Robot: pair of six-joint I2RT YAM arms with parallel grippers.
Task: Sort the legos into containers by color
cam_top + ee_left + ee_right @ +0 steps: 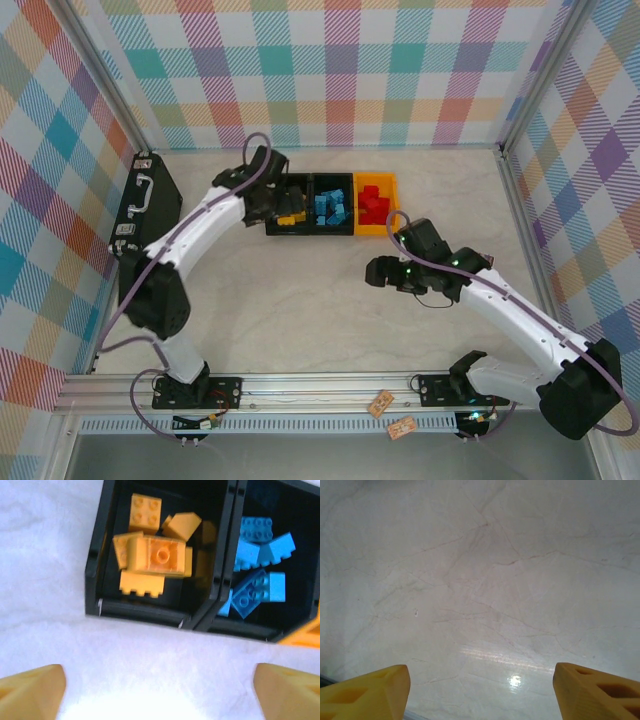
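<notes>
Left wrist: yellow legos (pixel 155 557) in bin (pixel 94 572); L end effector (pixel 160 680), R end effector (pixel 481 680) agape.

Three brick colours, three bins, pastel plaid all round.

You are looking at yellow-orange legos (pixel 150 555) in a black bin (pixel 95 565), blue legos (pixel 257 580) in the second black bin (pixel 240 629) and red legos (pixel 374 204) in the orange-yellow bin (pixel 378 229). The counter (pixel 300 300) is pale cream marble with thin grey-brown veins. The walls (pixel 330 70) carry a checked plaid of pink, teal, yellow, orange and purple on white. The briefcase (pixel 150 215) is black with silvery metal latches. Your left arm (pixel 200 225) and right arm (pixel 520 315) have white shells and black joints. The left claw (pixel 160 697) and right claw (pixel 480 692) both show yellow-orange fingers.
</notes>
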